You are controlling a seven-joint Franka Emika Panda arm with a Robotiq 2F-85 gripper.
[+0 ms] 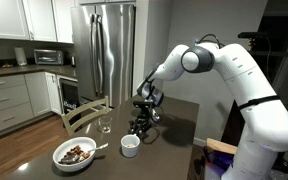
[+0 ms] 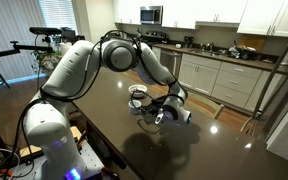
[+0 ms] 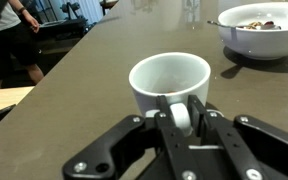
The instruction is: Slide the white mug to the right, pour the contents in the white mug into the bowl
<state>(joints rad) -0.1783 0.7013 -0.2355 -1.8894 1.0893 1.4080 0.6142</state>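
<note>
White ceramic is filling your wrist view: the white mug [image 3: 169, 80] is standing upright on the dark table [image 3: 84, 75] with its handle turned toward you, and the gripper [image 3: 181, 124] is pinching that handle between its jaws. Farther off, apart from the mug, the bowl [image 3: 264, 32] of brown pieces is sitting with a spoon [image 3: 217, 21] poking over its rim. Only an exterior view is showing you the clear glass [image 1: 105, 125] just behind the mug, a wooden chair [image 1: 84, 115], and the steel fridge [image 1: 104, 45] in the kitchen beyond.
</note>
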